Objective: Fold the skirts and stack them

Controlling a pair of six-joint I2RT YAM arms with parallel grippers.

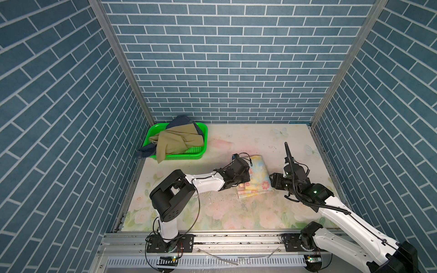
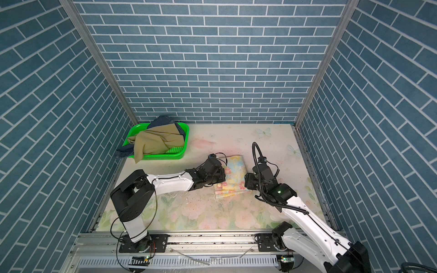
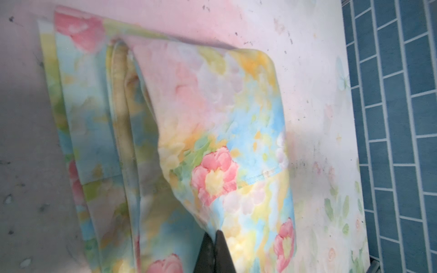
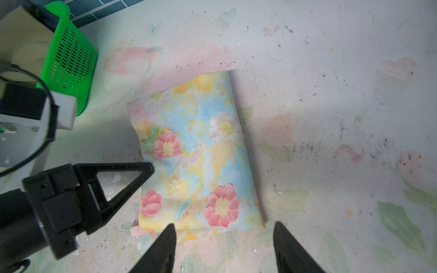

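At table (image 1: pixel 236 141) centre, left hand (image 3: pixel 215 234) pinches folded floral skirt (image 3: pixel 220 113); right hand (image 4: pixel 224 224) spread, empty.

Both top views: high at cell front, looking down & fwd over table (image 1: pixel 236 141) to back wall (image 1: pixel 224 59); near-identical, small sideways offset. L wrist cam: v. close over floral skirt (image 3: pixel 212 118), fills about half of frame. R wrist cam: further off, looks down on same skirt + basket (image 4: pixel 71 59) corner; both also in top views.

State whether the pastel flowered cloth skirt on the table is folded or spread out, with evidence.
Folded. The pastel flowered cloth skirt lies as a compact rectangle, with several stacked layers showing along its edge.
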